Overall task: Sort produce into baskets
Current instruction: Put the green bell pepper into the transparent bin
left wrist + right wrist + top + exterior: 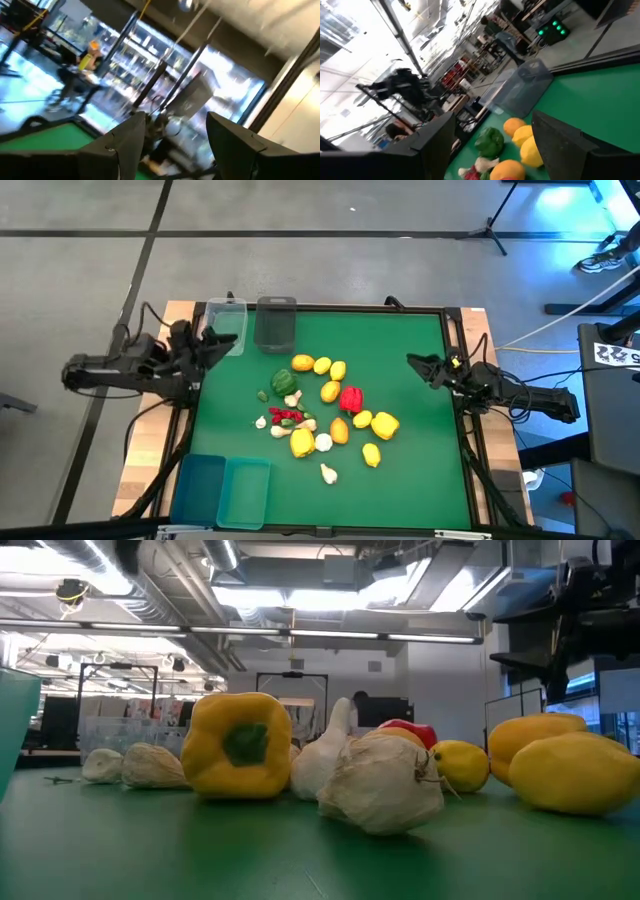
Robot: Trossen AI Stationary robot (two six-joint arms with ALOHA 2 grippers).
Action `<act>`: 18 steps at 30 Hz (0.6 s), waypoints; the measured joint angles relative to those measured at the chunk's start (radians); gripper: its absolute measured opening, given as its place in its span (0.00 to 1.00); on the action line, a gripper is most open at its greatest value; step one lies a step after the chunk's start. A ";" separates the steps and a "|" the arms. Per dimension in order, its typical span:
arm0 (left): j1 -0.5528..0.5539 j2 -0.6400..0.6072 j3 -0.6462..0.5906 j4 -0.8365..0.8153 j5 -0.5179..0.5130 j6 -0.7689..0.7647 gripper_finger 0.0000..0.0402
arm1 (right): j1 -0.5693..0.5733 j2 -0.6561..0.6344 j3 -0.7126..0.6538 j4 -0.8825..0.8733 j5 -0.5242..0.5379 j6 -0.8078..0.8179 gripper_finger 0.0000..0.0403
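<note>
The produce lies in a heap in the middle of the green mat [420, 470]: lemons [322, 365], a red pepper [351, 398], a green pepper [284, 381], yellow peppers [302, 443], garlic bulbs [328, 473] and red chilies [286, 416]. Two clear baskets [228, 327] stand at the far left edge, two teal baskets [245, 491] at the near left corner. My left gripper [222, 341] is open and empty at the table's left edge beside the clear baskets. My right gripper [415, 363] is open and empty at the right edge.
The low view shows a yellow pepper [238, 745], garlic bulbs [380, 785] and lemons [575, 772] close up. Bare mat lies at the far right and near right of the heap. Cables run along the table's sides.
</note>
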 joint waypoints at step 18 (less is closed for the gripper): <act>0.092 0.790 0.458 -0.727 0.055 0.112 0.52 | 0.000 0.000 0.000 -0.031 0.083 -0.023 0.65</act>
